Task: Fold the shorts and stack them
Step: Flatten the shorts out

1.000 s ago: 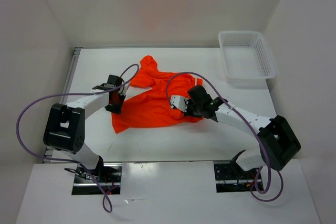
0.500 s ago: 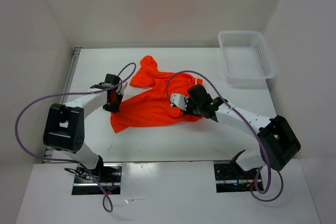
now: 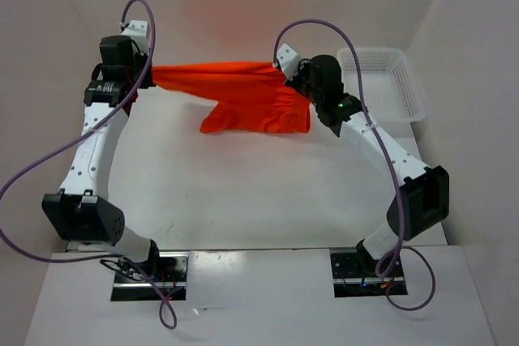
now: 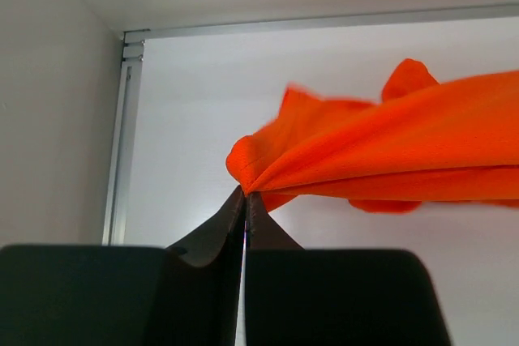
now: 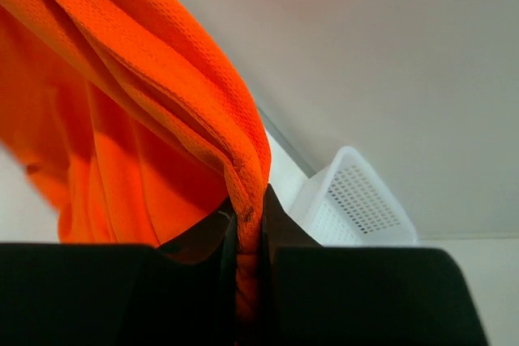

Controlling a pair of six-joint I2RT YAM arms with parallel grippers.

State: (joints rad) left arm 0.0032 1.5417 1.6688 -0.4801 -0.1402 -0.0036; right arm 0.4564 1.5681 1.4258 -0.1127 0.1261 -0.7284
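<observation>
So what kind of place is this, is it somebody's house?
Probably a robot lab booth, not a house: plain white walls box in a white table, and a left arm and right arm bolted at its edge hold orange shorts.

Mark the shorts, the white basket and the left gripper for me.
shorts (image 3: 259, 107), top external view, on the hanging middle of the cloth.
white basket (image 3: 381, 91), top external view, on its bare mesh floor.
left gripper (image 4: 245, 194), left wrist view, where the shut fingertips pinch the cloth's corner.
</observation>
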